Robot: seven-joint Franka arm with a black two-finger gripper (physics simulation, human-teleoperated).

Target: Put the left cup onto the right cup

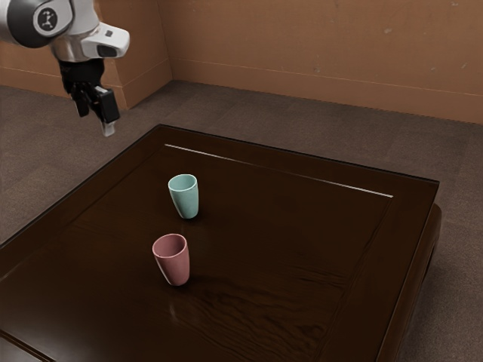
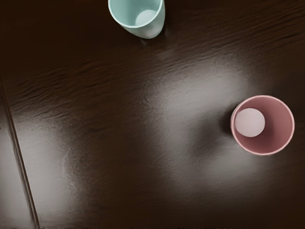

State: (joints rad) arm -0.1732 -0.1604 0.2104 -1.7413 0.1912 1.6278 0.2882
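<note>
At the exterior view's upper left, the black two-finger claw (image 1: 108, 128) is hovering high over the dark wooden table (image 1: 302, 249), carrying nothing; whether it is released or clenched I cannot tell. Both cups are standing upright and apart, well below it toward the exterior view's right. The teal tapered cup (image 1: 183, 196) is lying nearer the claw, and the pink tapered cup (image 1: 171, 259) beyond, so the coming move is probably calling for a long slanting descent.

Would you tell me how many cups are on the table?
2. The teal cup stands upright farther back on the table; the pink cup stands upright nearer the front, apart from it. None seems hidden.
</note>
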